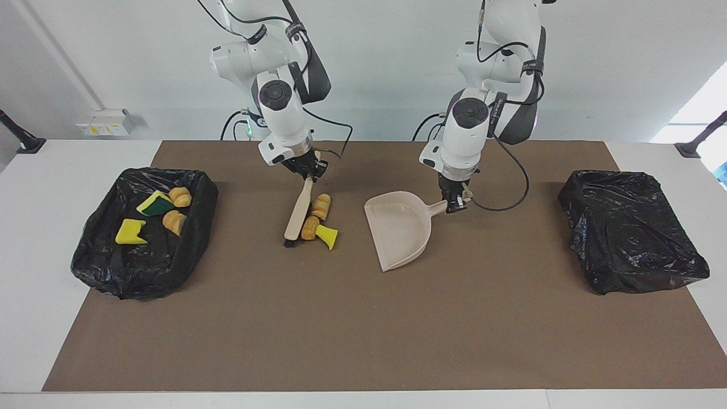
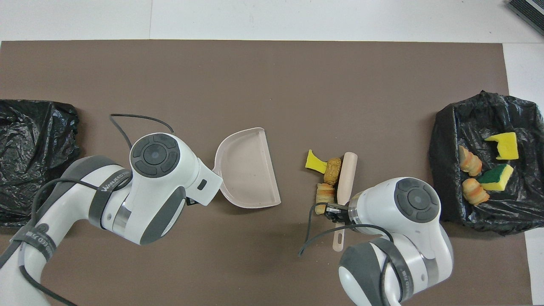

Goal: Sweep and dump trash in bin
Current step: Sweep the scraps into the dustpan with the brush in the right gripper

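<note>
Brown mat (image 1: 363, 329) covering the middle of a white table (image 1: 40, 187). Item one: beige dustpan (image 1: 400, 227), flat on the mat near the table's middle, its handle clamped in the left gripper (image 1: 456, 203), jaws narrowed onto it. Item two: beige hand brush (image 1: 299, 209), slanted with its dark bristles down on the mat, its handle clamped in the right gripper (image 1: 309, 168), jaws narrowed onto it. Item three: trash, loose lot of three pieces lying against the brush on the side toward the dustpan, apart from the pan's open edge: one striped orange-tan bread chunk (image 1: 321, 205) nearest the robots, one rounder tan bread chunk (image 1: 310, 227) touching the brush head, one yellow sponge scrap (image 1: 328, 236) farthest from the robots. Item four: black bag-lined bin (image 1: 142, 233) at the right arm's end of the table, holding four further pieces: a yellow-and-green sponge (image 1: 154, 204), a yellow sponge piece (image 1: 130, 232) and two bread chunks (image 1: 174, 221). Item five: second black bag-lined bin (image 1: 630, 230) at the left arm's end of the table; it is empty.
</note>
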`<action>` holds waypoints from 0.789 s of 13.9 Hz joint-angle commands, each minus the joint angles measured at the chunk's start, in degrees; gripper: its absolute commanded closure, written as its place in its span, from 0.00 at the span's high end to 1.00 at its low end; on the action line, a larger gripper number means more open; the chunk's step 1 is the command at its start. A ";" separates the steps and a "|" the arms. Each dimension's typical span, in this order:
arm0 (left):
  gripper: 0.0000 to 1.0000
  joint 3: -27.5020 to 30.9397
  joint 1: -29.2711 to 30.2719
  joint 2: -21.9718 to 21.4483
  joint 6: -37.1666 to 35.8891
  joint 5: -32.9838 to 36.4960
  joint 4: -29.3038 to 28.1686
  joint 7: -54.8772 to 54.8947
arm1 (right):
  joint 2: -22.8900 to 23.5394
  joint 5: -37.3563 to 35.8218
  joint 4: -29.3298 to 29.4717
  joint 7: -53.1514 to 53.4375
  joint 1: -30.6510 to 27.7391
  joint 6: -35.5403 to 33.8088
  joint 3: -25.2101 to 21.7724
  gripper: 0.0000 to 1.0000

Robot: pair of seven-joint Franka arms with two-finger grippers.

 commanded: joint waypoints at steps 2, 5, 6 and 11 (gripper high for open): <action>0.00 0.62 -1.44 -1.88 2.17 -0.07 -3.23 -0.60 | 2.48 1.74 0.80 5.45 3.13 3.06 0.10 0.00; 0.00 0.62 -1.44 -1.88 2.17 -0.07 -3.32 -0.69 | 5.99 1.74 5.79 9.34 6.82 2.73 0.10 0.00; 0.00 0.62 -1.44 -1.88 2.17 -0.07 -3.32 -0.69 | 7.14 1.74 7.47 9.77 7.36 2.03 0.18 0.00; 0.00 0.62 -1.44 -1.97 2.17 -0.07 -3.32 -1.65 | 12.24 3.84 16.34 6.46 11.84 -1.31 0.45 0.00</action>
